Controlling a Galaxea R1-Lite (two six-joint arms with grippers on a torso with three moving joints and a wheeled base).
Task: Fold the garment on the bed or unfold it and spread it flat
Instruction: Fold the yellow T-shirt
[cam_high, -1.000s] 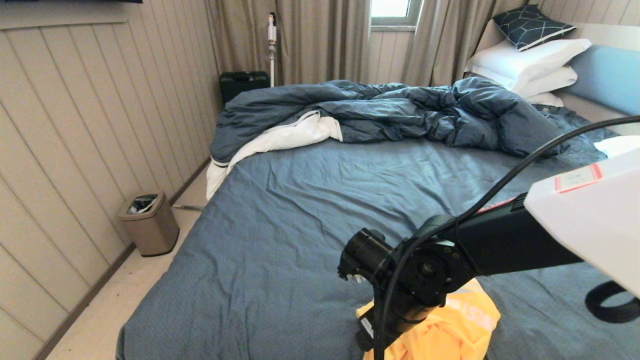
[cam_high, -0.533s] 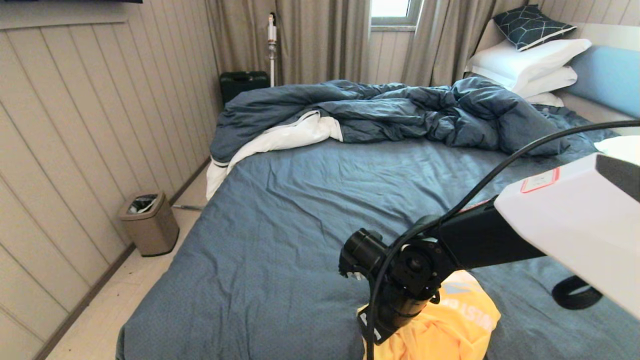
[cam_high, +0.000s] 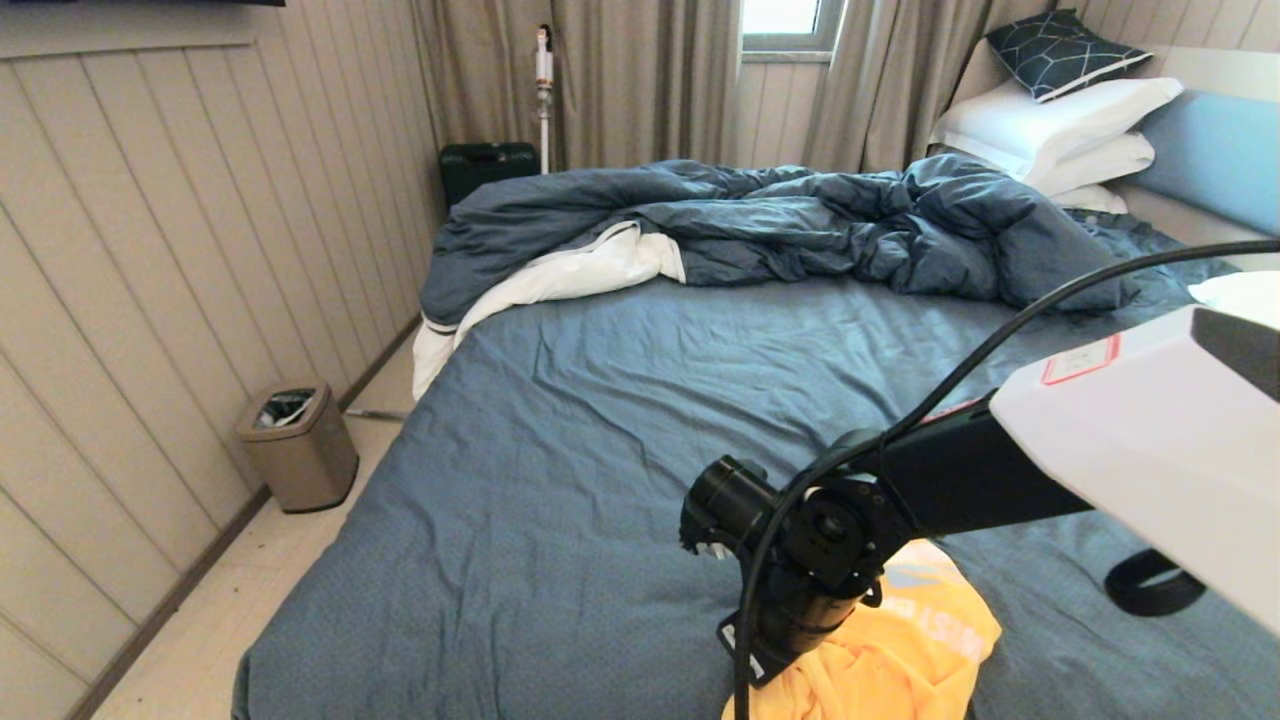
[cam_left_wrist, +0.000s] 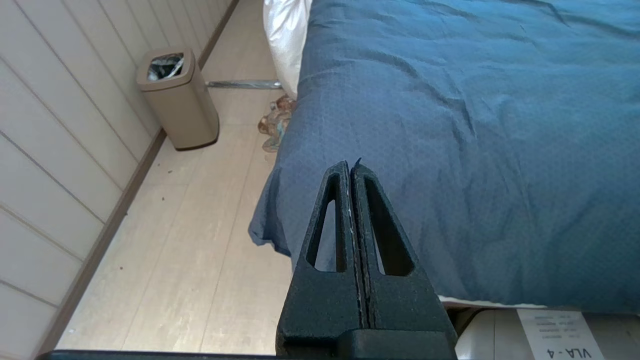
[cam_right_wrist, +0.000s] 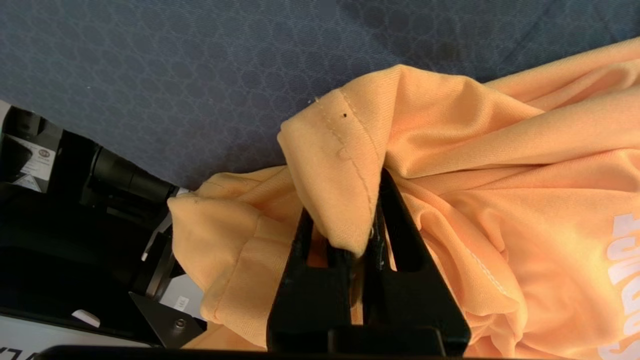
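Note:
The yellow-orange garment (cam_high: 900, 640) lies bunched at the near edge of the bed (cam_high: 600, 450), partly hidden behind my right arm. My right gripper (cam_right_wrist: 350, 210) points down at it and is shut on a hemmed fold of the garment (cam_right_wrist: 500, 165), which drapes over one finger; white lettering shows on the cloth. In the head view its fingers are hidden behind the wrist. My left gripper (cam_left_wrist: 350, 165) is shut and empty, held low off the near left corner of the bed (cam_left_wrist: 475, 125), above the floor.
A dark blue duvet (cam_high: 780, 220) with white lining is heaped across the far half of the mattress. White pillows (cam_high: 1050, 120) and a light blue headboard (cam_high: 1210, 150) are at the far right. A beige bin (cam_high: 297, 445) stands by the left wall. A black strap loop (cam_high: 1155, 585) lies near right.
My right arm has swung a little to the left and lower over the garment, now holding it. The bunched cloth shifted slightly with it. In the last half second my right gripper closed on the cloth.

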